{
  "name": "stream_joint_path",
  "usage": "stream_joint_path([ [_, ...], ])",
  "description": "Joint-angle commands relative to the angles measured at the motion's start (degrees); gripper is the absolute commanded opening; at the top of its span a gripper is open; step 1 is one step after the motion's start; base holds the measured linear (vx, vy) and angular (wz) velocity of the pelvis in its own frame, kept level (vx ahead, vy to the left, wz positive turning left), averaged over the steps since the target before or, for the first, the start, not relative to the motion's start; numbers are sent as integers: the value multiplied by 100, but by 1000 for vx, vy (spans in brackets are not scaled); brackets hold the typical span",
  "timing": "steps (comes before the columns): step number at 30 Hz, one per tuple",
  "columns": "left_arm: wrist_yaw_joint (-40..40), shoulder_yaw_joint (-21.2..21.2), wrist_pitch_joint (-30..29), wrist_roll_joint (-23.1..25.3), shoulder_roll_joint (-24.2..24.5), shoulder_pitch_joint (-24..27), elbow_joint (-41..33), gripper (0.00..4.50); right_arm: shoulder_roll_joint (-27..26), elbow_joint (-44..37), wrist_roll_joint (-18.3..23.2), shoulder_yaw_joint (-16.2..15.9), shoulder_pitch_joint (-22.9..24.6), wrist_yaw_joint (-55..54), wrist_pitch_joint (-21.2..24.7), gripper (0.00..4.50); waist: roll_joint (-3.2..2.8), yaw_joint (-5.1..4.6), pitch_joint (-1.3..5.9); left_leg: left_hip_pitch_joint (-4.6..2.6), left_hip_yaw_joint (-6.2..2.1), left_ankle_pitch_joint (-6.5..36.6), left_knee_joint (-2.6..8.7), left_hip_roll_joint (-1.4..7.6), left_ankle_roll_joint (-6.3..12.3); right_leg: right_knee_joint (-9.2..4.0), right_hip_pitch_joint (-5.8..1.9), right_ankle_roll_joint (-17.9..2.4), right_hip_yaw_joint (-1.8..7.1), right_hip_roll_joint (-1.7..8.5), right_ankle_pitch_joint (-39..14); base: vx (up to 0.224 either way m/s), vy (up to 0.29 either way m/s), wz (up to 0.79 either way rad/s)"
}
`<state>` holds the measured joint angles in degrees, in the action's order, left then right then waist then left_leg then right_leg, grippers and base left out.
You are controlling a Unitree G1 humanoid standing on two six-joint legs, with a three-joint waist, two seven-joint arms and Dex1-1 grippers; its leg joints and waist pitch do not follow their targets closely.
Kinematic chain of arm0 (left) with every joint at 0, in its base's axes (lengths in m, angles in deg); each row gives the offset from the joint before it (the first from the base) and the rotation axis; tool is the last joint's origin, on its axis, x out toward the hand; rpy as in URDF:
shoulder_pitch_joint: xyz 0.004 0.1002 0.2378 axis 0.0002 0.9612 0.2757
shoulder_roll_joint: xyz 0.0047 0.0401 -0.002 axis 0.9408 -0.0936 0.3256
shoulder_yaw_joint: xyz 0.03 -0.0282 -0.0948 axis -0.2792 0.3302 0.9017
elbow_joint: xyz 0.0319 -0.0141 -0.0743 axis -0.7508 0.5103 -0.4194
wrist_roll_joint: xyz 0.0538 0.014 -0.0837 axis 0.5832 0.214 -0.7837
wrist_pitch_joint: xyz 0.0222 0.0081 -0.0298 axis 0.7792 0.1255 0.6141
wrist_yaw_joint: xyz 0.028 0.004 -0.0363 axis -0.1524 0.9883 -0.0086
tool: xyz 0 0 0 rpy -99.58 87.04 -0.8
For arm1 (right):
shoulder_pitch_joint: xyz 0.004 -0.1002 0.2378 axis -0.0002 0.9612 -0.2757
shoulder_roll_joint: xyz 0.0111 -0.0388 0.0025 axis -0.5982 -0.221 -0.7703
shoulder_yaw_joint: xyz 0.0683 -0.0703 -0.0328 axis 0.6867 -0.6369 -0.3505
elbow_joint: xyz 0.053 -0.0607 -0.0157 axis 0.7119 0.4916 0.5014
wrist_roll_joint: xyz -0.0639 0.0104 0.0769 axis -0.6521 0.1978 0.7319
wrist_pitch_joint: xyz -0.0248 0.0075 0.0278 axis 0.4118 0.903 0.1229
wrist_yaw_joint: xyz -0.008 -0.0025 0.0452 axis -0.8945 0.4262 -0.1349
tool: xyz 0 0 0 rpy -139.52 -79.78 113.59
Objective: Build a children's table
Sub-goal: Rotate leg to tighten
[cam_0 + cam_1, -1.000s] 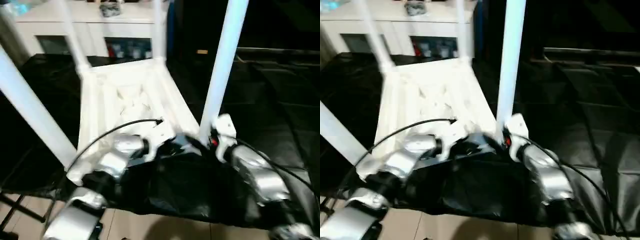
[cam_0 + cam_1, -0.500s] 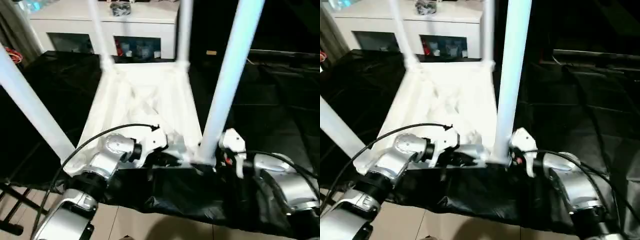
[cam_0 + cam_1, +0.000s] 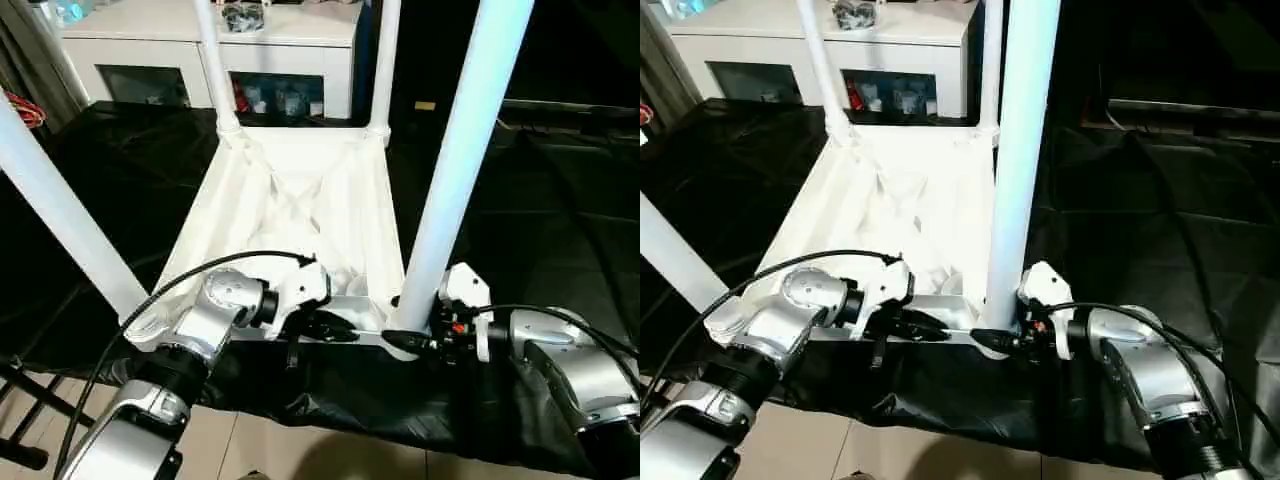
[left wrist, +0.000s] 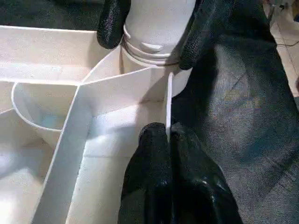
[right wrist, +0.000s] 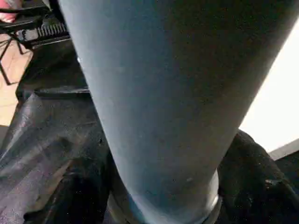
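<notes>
Since 1 second ago, right gripper (image 4: 149, 25) has closed around the near right leg (image 3: 455, 170) at its base. Left gripper (image 4: 169, 140) pinches the tabletop's near rim (image 4: 168, 100). All 4 legs stand in their sockets; this last one probably needs final seating.

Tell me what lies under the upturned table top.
A black sheet spreads out from under the table top on all sides. Whatever supports the sheet is covered.

Your children's table (image 3: 300, 215) lies upside down on the black sheet, white plastic, ribbed underside and raised rim facing up. Four long tapered white legs stand upright from its corner sockets: two far ones at 11 and 1 o'clock, two near ones at 7 and 5 o'clock.
</notes>
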<state>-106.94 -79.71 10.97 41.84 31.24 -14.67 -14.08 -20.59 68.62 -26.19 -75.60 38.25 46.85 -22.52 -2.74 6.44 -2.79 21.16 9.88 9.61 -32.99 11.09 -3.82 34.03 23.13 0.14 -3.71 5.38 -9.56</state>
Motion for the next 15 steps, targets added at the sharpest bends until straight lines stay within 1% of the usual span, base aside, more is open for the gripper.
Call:
stream_joint_path([
  [1, 588, 127, 85, -75, -285, -149, -67, 0, -294, -9, -14, -263, 53, -148, -112, 265, 139, -26, 348, -18, -19, 1508, 378, 164, 328, -471, -276, -1062, 191, 285, -2002, 0, 0, 0],
  [2, 816, 170, 67, -45, -370, -196, -27, 0, -468, 224, -211, -209, -44, -644, -158, 265, 135, -51, 346, -34, -21, 1566, 383, 160, 267, -484, -250, -1021, 191, 286, -2131, 0, 0, 0],
  [3, 996, 199, 32, -26, -454, -231, -10, 0, -644, 453, -389, -147, -143, -1145, -170, 265, 151, -70, 335, -21, -31, 1604, 396, 161, 237, -491, -260, -989, 187, 288, -2198, 0, 0, 0],
  [4, 996, 199, 32, -26, -454, -231, -10, 0, -644, 453, -389, -147, -143, -1145, -170, 264, 150, -110, 334, -8, -39, 1655, 406, 141, 171, -493, -271, -925, 175, 276, -2301, 0, 0, 0],
  [5, 1172, 202, -4, 21, -535, -263, -1, 0, -820, 632, -492, -73, -227, -1578, -132, 264, 155, -135, 329, -16, -42, 1716, 411, 139, 159, -507, -265, -900, 176, 279, -2369, 0, 0, 0],
  [6, 1406, 197, -65, 86, -652, -306, 8, 0, -1056, 836, -596, 31, -337, -2132, -64, 264, 153, -200, 314, -10, -43, 1781, 418, 132, 120, -512, -244, -860, 176, 268, -2497, 0, 0, 0],
  [7, 1575, 186, -126, 133, -748, -337, 18, 0, -1225, 942, -615, 103, -408, -2459, 11, 264, 149, -245, 318, -8, -63, 1854, 417, 112, 63, -543, -260, -771, 156, 284, -2746, 0, 0, 0],
  [8, 1785, 183, -206, 175, -868, -382, 50, 0, -1446, 1054, -621, 194, -503, -2834, 102, 264, 96, -260, 332, -15, -73, 1827, 417, 115, 62, -544, -264, -754, 162, 290, -2699, 0, 0, 0],
  [9, 1785, 183, -206, 175, -868, -382, 50, 0, -1446, 1054, -621, 194, -503, -2834, 102, 264, 117, -278, 329, -26, -58, 1843, 412, 120, 74, -563, -240, -769, 175, 279, -2631, 0, 0, 0],
  [10, 2187, 178, -313, 260, -1058, -458, 123, 0, -1795, 1254, -668, 317, -687, -3433, 220, 264, 131, -308, 329, -19, -59, 1829, 407, 108, 83, -542, -240, -810, 177, 265, -2537, 0, 0, 0],
  [11, 2187, 178, -313, 260, -1058, -458, 123, 0, -1795, 1254, -668, 317, -687, -3433, 220, 264, 125, -316, 336, -25, -53, 1812, 409, 105, 90, -544, -233, -830, 179, 261, -2497, 0, 0, 0],
  [12, 2325, 190, -356, 264, -1140, -485, 148, 0, -1925, 1333, -683, 328, -763, -3573, 213, 264, 123, -321, 343, -25, -53, 1780, 402, 101, 91, -542, -238, -841, 177, 265, -2455, 0, 0, 0],
  [13, 2398, 199, -372, 263, -1188, -502, 173, 0, -1989, 1389, -692, 326, -808, -3624, 188, 264, 45, -305, 360, -13, -62, 1681, 397, 102, 105, -511, -261, -908, 182, 271, -2204, 0, 0, 0],
  [14, 2459, 192, -400, 276, -1247, -516, 179, 0, -2057, 1461, -774, 258, -866, -3673, 64, 264, 73, -315, 362, -11, -48, 1644, 389, 108, 144, -505, -260, -975, 185, 252, -1933, 0, 0, 0],
  [15, 2452, 177, -426, 276, -1283, -517, 161, 0, -2102, 1512, -824, 209, -909, -3696, -35, 264, 86, -314, 373, 1, -37, 1567, 378, 101, 186, -482, -276, -1047, 186, 253, -1724, 0, 0, 0],
])
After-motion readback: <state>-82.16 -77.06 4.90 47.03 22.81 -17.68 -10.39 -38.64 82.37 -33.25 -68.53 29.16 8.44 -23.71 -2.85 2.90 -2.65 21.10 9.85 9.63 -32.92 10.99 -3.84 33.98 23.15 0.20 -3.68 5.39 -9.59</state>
